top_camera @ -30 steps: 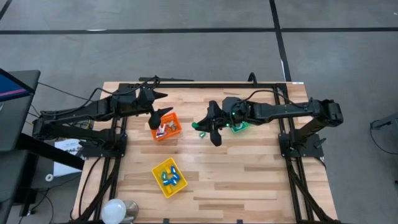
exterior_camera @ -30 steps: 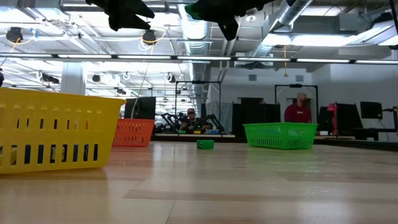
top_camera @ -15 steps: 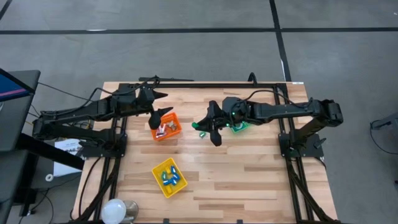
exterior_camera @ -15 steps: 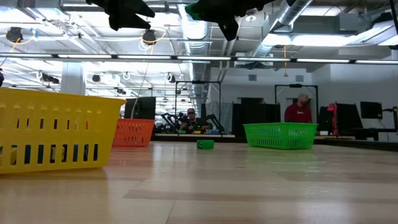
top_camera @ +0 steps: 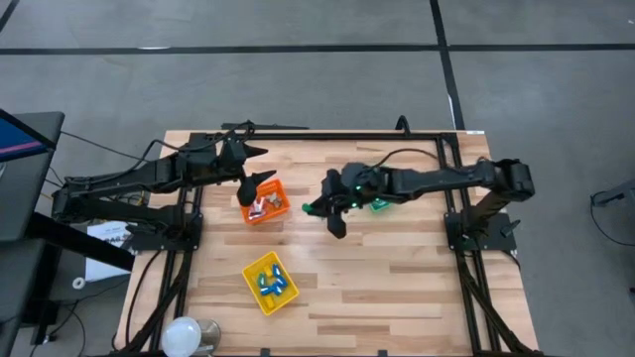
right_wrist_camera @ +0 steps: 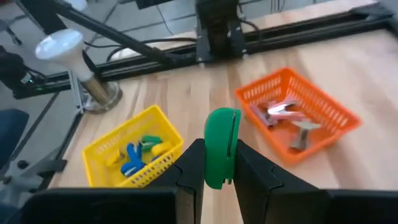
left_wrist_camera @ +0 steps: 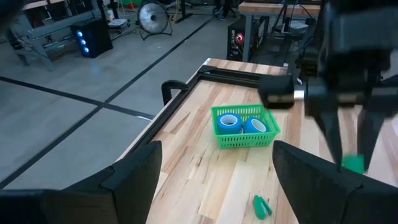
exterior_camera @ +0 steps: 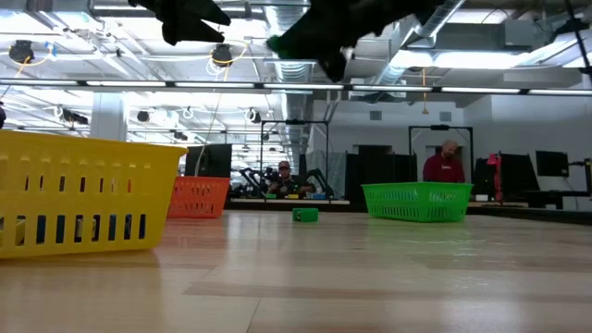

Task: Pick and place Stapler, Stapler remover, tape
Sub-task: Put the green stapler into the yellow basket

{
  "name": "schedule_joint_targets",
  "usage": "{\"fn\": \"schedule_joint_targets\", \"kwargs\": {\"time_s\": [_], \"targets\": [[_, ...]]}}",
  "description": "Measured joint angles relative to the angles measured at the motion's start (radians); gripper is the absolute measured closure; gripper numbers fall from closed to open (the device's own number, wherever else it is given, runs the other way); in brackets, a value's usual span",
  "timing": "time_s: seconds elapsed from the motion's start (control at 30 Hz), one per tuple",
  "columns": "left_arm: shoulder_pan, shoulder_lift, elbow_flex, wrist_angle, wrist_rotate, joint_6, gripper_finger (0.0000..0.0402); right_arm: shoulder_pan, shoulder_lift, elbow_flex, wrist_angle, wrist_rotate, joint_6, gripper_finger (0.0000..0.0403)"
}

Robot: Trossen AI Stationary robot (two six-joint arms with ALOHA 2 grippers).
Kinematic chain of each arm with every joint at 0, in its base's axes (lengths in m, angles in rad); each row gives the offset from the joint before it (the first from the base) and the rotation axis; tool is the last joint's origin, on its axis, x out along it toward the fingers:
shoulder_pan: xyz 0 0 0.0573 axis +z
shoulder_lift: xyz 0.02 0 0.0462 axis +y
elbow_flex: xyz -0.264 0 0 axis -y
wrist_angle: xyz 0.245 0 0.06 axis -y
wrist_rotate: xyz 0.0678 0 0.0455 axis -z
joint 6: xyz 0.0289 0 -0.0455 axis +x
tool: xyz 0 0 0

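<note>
My right gripper [top_camera: 317, 206] hangs over the middle of the table, shut on a small green stapler [right_wrist_camera: 221, 146]. A second green stapler [left_wrist_camera: 261, 206] lies flat on the wood near the green bin [left_wrist_camera: 219, 138], which holds two blue tape rolls [left_wrist_camera: 229, 122]. The orange bin [right_wrist_camera: 323, 102] holds stapler removers [right_wrist_camera: 283, 112]. The yellow bin [right_wrist_camera: 99, 158] holds blue, green and yellow staplers. My left gripper [top_camera: 256, 167] stands open above the orange bin's far left corner, with nothing between its fingers. My right gripper pinches the green stapler's two flat sides [right_wrist_camera: 219, 163] between its two fingers. The fingers slant down toward the table's left edge. The stapler stands on edge, its rounded end [right_wrist_camera: 222, 118] sticking out past the fingertips, lifted clear of the table.
A lamp with a white bulb [top_camera: 182, 334] stands at the near left corner. Dark rails [top_camera: 327, 133] run along the table's far edge. Bare wood [top_camera: 377, 278] lies near and right of the yellow bin. People sit in the room beyond the table in the low view.
My right gripper has gone down and toward the table's left edge, carrying the green stapler, still shut on it and clear of the table.
</note>
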Motion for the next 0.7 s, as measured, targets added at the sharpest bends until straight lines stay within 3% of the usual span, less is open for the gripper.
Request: {"fn": "schedule_joint_targets", "kwargs": {"time_s": [0.47, 0.7], "targets": [[0.0, 0.0, 0.0, 0.007, 0.002, 0.0, 0.0105, 0.038, 0.194, 0.071, 0.141, -0.008, 0.031, 0.0344], [0.0, 0.0, 0.0, 0.077, 0.131, -0.001, 0.0105, 0.038, 0.182, 0.201, 0.103, -0.016, -0.011, 0.0345]]}}
